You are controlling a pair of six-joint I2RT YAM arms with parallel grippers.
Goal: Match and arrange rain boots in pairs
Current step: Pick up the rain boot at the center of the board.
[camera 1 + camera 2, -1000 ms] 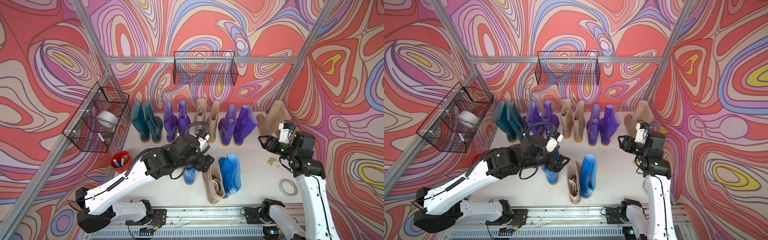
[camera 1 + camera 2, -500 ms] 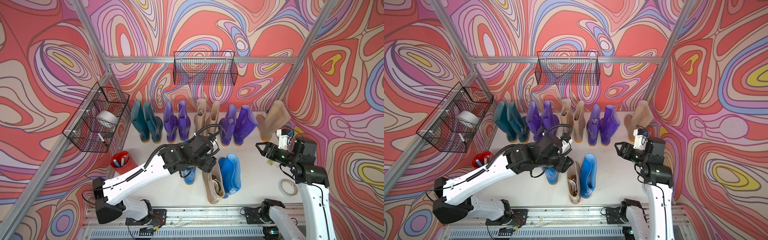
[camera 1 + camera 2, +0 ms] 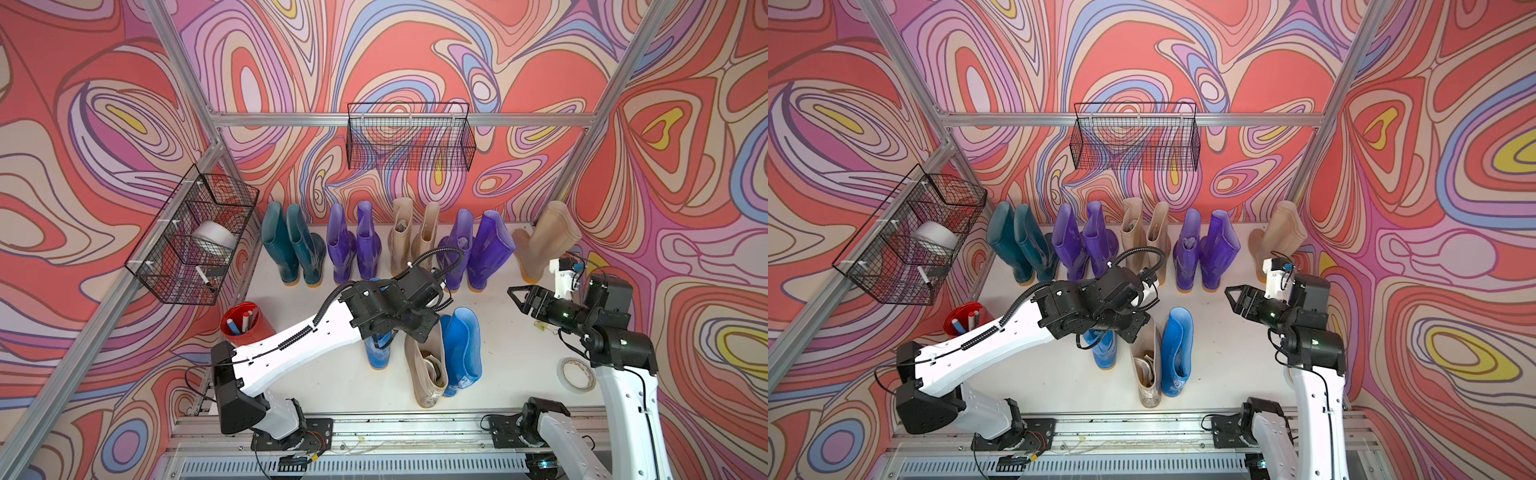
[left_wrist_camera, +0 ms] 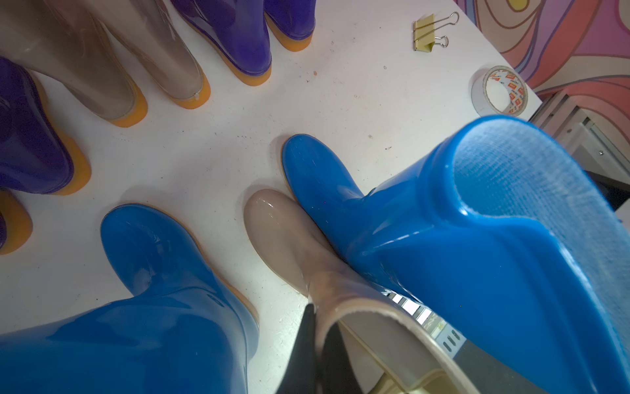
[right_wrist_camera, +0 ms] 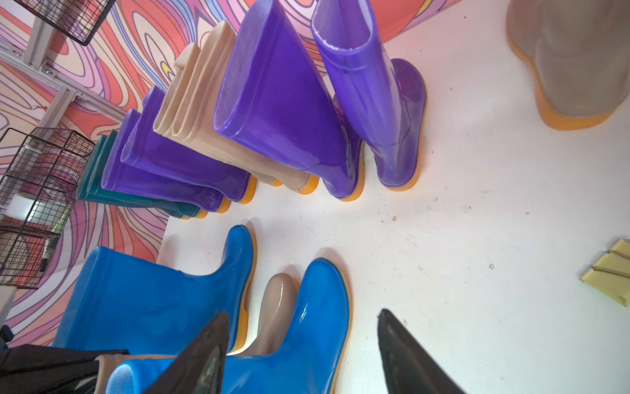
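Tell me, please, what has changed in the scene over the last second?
The left gripper came down a little at the top of the front beige boot and closed on its cuff. The right gripper, open, drew back slightly from the lone beige boot in the back corner. No boot has moved.

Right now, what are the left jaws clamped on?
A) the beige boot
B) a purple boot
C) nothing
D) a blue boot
A: in the left wrist view the left jaws are shut across the top rim of the beige boot, one side outside the shaft wall and one inside.
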